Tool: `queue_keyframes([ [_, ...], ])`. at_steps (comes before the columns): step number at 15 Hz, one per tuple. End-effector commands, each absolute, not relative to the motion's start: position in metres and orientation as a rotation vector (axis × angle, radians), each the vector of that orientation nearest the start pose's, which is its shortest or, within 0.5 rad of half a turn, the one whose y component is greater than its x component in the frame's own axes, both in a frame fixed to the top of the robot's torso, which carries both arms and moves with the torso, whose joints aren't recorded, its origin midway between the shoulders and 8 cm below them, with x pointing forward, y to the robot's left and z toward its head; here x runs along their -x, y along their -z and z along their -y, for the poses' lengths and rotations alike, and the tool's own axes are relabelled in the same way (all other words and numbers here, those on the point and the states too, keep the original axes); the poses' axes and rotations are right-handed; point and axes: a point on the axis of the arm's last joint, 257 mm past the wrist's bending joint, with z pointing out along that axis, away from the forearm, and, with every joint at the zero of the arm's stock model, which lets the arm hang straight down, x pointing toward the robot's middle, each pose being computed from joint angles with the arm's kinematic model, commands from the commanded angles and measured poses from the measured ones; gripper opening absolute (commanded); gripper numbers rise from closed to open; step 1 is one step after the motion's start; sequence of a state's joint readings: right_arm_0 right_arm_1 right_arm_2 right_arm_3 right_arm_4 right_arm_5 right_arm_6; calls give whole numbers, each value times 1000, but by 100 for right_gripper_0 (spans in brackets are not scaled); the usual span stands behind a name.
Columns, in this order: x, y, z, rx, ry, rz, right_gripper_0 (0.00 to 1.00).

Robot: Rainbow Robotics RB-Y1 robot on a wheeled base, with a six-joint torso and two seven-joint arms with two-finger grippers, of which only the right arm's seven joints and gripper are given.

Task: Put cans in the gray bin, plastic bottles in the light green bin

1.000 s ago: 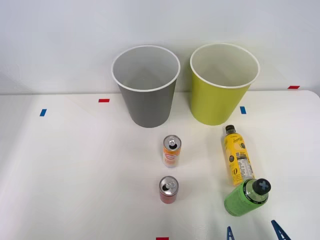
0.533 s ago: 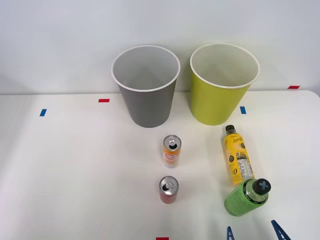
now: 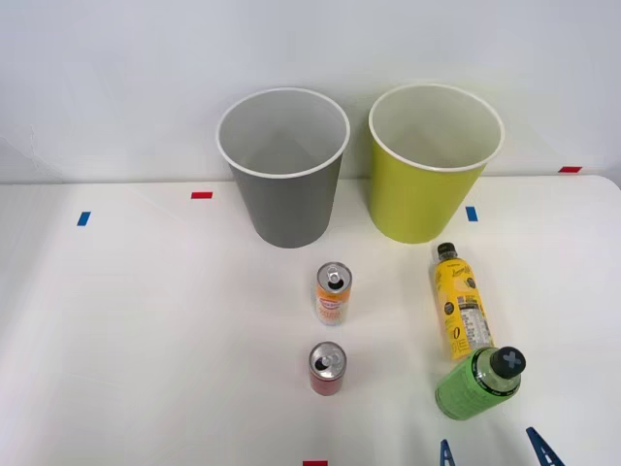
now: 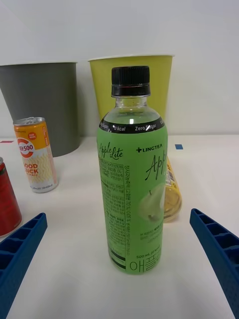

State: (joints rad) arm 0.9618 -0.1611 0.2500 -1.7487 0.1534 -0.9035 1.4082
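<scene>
Two plastic bottles: green bottle (image 4: 132, 174) upright, yellow bottle (image 3: 460, 301) lying, cap toward bins.

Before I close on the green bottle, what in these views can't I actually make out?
- Bin contents: front view shows just the upper inner walls of the gray bin and light green bin; their floors are hidden by their own walls.
- Yellow bottle: wrist view, mostly hidden behind the green bottle.
- Red can: wrist view, cut off by the frame edge.
- Right gripper: front view, cut off by the bottom edge, so just the fingertips show.
</scene>
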Motion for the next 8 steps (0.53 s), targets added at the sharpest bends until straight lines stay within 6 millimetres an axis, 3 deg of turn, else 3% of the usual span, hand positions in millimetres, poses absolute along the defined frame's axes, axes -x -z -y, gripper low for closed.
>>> queue_keyframes([
  [1, -213, 273, 204, 77, -109, -1436, 100],
  [3, -216, 289, 202, 73, -116, -1462, 100],
  [8, -224, 272, 211, 79, -100, -1350, 100],
])
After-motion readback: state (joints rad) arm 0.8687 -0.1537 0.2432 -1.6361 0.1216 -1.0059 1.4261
